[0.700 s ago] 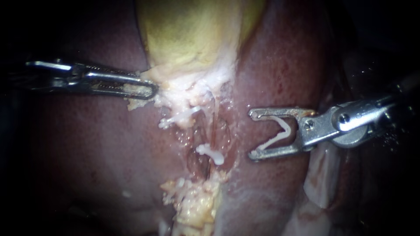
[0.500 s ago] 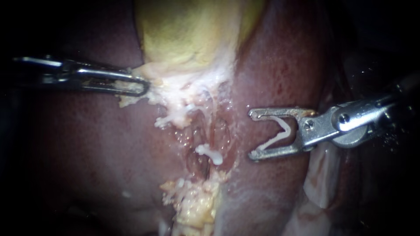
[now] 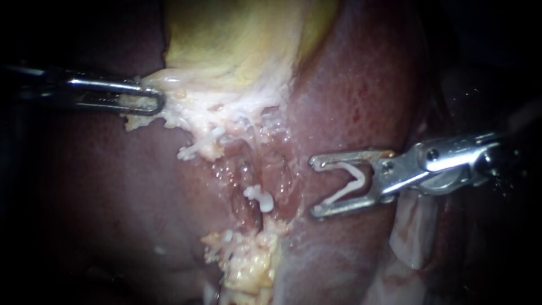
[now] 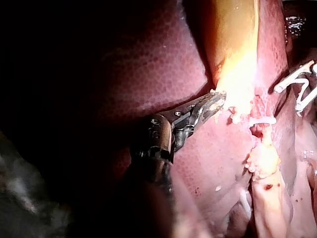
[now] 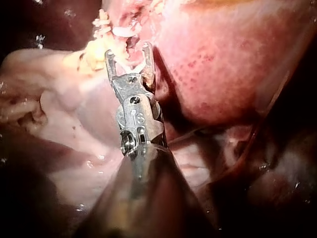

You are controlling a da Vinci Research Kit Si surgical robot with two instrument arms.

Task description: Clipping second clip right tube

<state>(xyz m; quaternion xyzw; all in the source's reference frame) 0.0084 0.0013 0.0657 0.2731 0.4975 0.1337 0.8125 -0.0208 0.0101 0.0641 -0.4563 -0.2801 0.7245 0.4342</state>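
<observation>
**Right pincer** (image 3: pixel 314 188). The jaws are spread wide, one above the other in the endoscope view. They carry a loaded clip (image 3: pixel 353 182), white and V-shaped, with one leg against each jaw and its mouth facing the tips. Nothing else lies between the jaws.

**Right instrument** (image 3: pixel 446 161). Your shaft comes in from the right and slopes slightly down toward the tips. The wrist is nearly straight and the pincer points left. It lies over the liver (image 3: pixel 361 85), at the edge of the opened trough.

**Right tube** (image 3: pixel 280 172). A thin, glistening strand running down the trough. It lies just ahead of your right pincer's tips, near them but apart, and it is not between the jaws.

**Set clip** (image 3: pixel 258 197). White and closed, it lies across the trough lower down, beside the right tube. You cannot tell from here which strand it grips. It is ahead of your lower jaw and clear of it.

**Upper clip** (image 3: pixel 195 149). A second white piece sits at the torn pale edge, well apart from your right pincer.

**Left pincer** (image 3: pixel 153 103). The jaws are closed flat on pale tissue (image 3: pixel 169 116) at the lower edge of the gallbladder (image 3: pixel 237 39). The tissue is stretched out to the left.

**Left instrument** (image 3: pixel 96 90). Your shaft comes in level from the left and lies over dark liver. The left wrist view shows the same grip at the gallbladder's edge.

**Fat** (image 3: pixel 248 265). A yellow, crumbly lump at the foot of the trough, below the set clip.
</observation>
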